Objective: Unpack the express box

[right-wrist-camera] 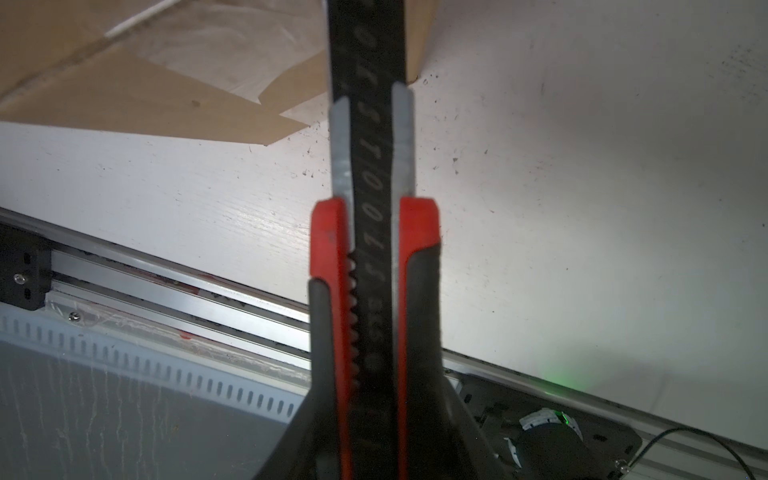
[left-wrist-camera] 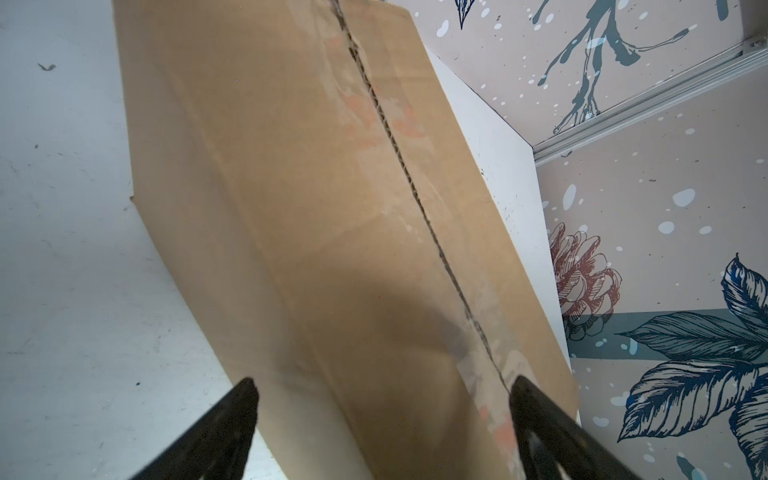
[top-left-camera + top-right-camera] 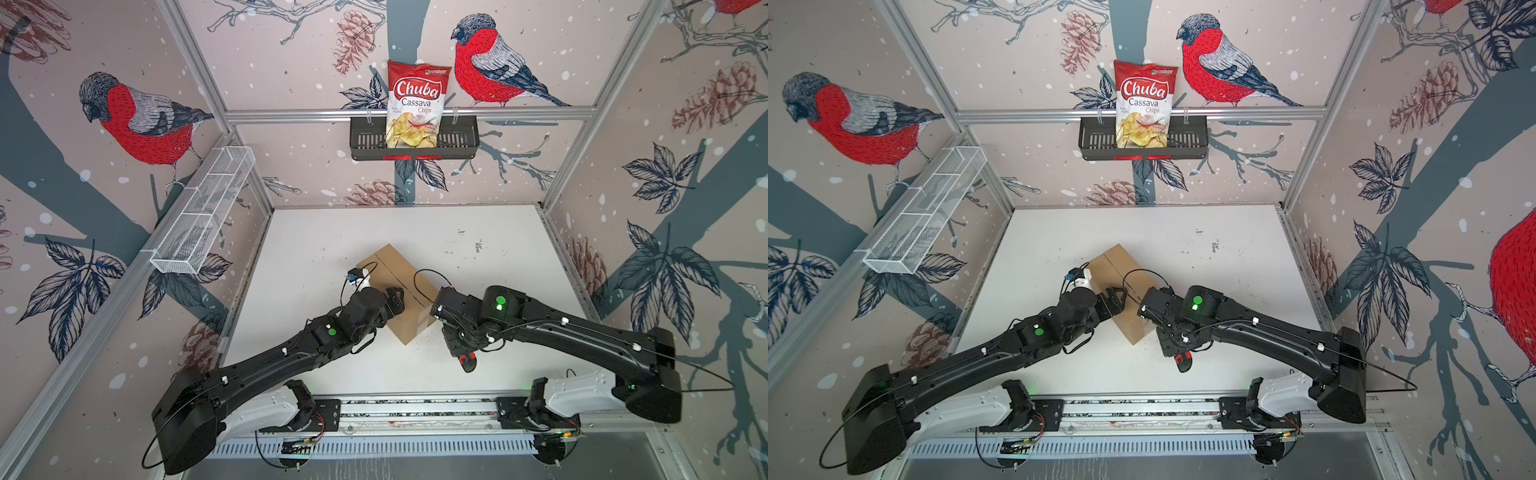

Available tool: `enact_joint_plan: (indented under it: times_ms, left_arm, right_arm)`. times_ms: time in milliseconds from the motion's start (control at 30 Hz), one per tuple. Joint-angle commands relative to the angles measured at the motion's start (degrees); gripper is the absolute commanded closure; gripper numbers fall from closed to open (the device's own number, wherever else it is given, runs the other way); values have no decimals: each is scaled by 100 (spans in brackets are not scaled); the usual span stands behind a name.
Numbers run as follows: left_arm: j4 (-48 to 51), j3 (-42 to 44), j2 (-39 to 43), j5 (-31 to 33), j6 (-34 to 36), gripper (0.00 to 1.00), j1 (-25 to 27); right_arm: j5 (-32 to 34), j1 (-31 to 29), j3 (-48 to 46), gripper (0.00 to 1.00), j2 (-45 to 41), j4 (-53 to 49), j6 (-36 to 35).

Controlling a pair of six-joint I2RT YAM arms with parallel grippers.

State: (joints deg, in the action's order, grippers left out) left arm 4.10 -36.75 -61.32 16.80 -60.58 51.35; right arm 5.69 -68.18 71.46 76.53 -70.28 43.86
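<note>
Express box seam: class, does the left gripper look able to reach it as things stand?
Probably yes. The left gripper hangs open over the express box, and the seam lies bare right below it. The right gripper, shut on the knife, sits beside the box's near end.

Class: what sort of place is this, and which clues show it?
Probably a robot test booth: two arms on a rail, a white table inside aluminium-framed wallpapered walls, a box cutter in the right gripper.
</note>
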Motion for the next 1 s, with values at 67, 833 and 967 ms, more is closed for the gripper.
enact_joint_plan:
  times_ms: [67,833,967]
  left_arm:
    - [-269,-7,-18,28,28,6,15]
    - [-338,-122,-162,-3,55,6,33]
    - [-346,-122,-173,-13,55,6,33]
  right_arm:
    - [46,-11,41,96,23,23,79]
    - [78,-11,-19,96,68,190,-122]
    - [82,-11,-12,96,98,225,-154]
